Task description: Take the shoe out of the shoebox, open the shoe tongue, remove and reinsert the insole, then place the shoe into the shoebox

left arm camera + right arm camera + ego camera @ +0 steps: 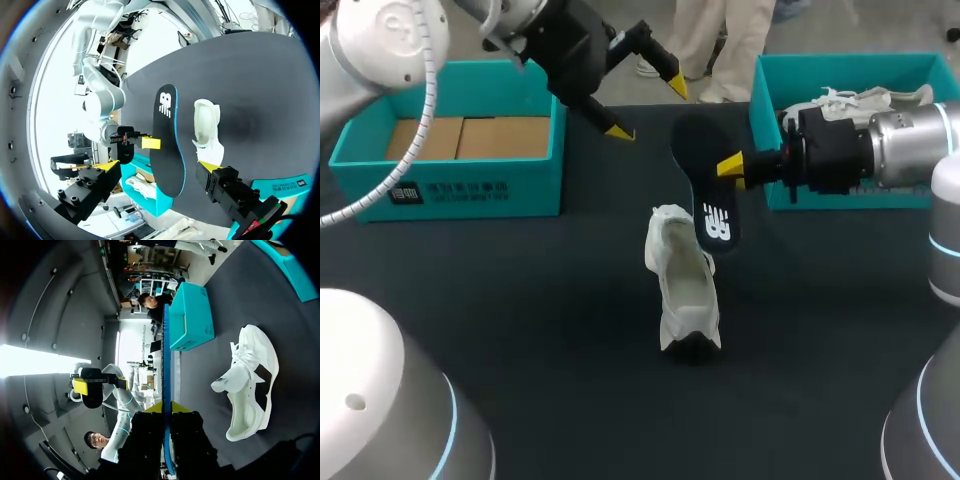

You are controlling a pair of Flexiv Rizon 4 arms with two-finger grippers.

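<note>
The black insole (704,190) with a blue edge and white logo hangs over the table's middle, and my right gripper (732,165) is shut on its edge. In the right wrist view the insole (165,355) runs edge-on out from between the shut yellow fingertips (161,407). The white shoe (682,285) lies on the dark table just in front of the insole, apart from both grippers; it also shows as the shoe (250,385) and the shoe (207,130). My left gripper (648,108) hangs open above and behind the insole (167,140), holding nothing.
A teal shoebox (450,185) with cardboard inside stands at the back left. A second teal box (765,110) at the back right holds another white shoe (855,100), right behind my right wrist. The dark table (520,320) stretches around the shoe.
</note>
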